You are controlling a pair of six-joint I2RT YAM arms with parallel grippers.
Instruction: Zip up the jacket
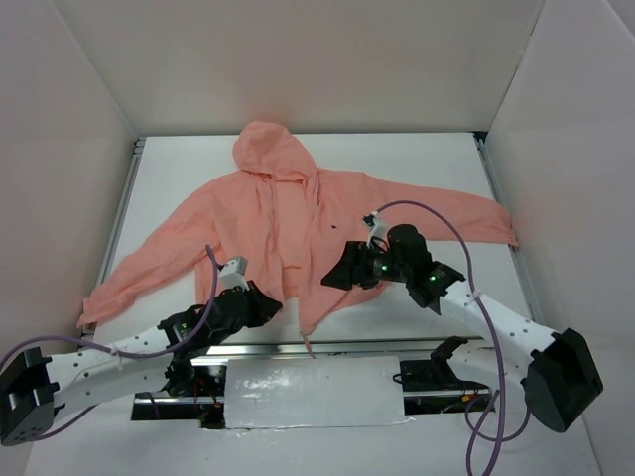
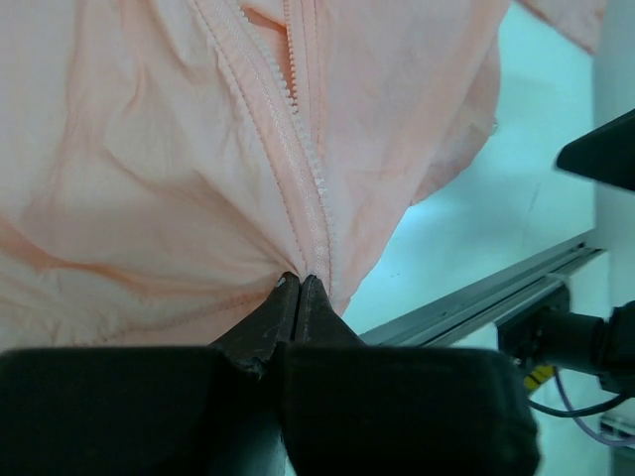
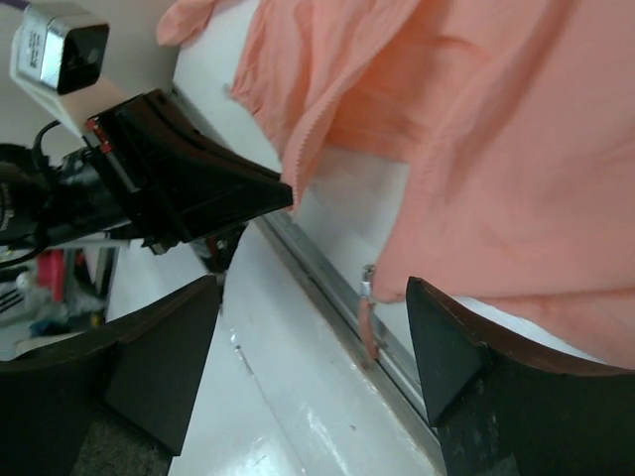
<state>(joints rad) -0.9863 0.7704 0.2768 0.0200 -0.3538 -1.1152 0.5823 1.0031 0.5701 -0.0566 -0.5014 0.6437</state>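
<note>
The salmon-pink jacket (image 1: 283, 223) lies spread on the white table, hood toward the back and front partly open. My left gripper (image 2: 300, 282) is shut on the jacket's bottom hem, right at the foot of the zipper teeth (image 2: 288, 149). In the top view it sits at the near hem (image 1: 266, 301). My right gripper (image 3: 313, 288) is open, its jaws well above and away from the metal zipper slider (image 3: 367, 287), whose pink pull tab (image 3: 371, 335) hangs from the other front panel's lower corner. It touches neither. Seen from above, the right gripper (image 1: 335, 277) hovers over that panel.
A metal rail (image 1: 377, 344) runs along the table's near edge, with a white glossy panel (image 1: 313, 392) just in front of it. White walls enclose the table on three sides. The left arm's black jaw (image 3: 198, 188) and wrist camera (image 3: 60, 45) are close on the left in the right wrist view.
</note>
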